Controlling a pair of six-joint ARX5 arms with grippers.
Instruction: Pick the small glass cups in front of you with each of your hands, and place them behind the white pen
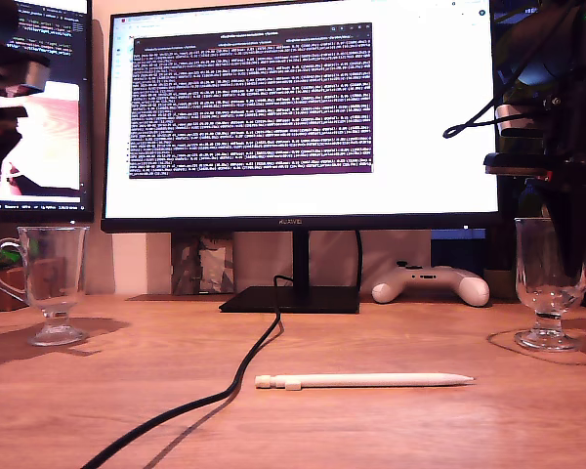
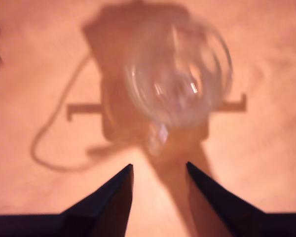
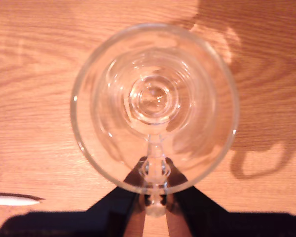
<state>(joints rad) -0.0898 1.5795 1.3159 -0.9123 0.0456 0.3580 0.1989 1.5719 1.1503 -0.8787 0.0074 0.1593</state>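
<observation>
Two small glass cups stand on the wooden table. One cup point(image 1: 51, 278) is at the exterior view's left, the other cup point(image 1: 549, 283) at its right. The white pen point(image 1: 363, 380) lies between them, nearer the camera. My first gripper point(image 2: 159, 170) hovers open above a blurred cup point(image 2: 180, 84), and its arm point(image 1: 0, 73) shows over the cup at the exterior view's left. My second gripper point(image 3: 154, 197) is shut on the handle of the other cup point(image 3: 154, 106), which rests on its foot. The pen's tip point(image 3: 19, 199) shows beside it. The second arm point(image 1: 557, 147) hangs over that cup.
A large monitor point(image 1: 301, 112) on a black stand point(image 1: 291, 298) fills the back. A black cable point(image 1: 230, 376) runs from the stand across the table toward the camera. A white game controller point(image 1: 432, 283) lies behind the pen. Another screen point(image 1: 49, 107) stands at the exterior view's left.
</observation>
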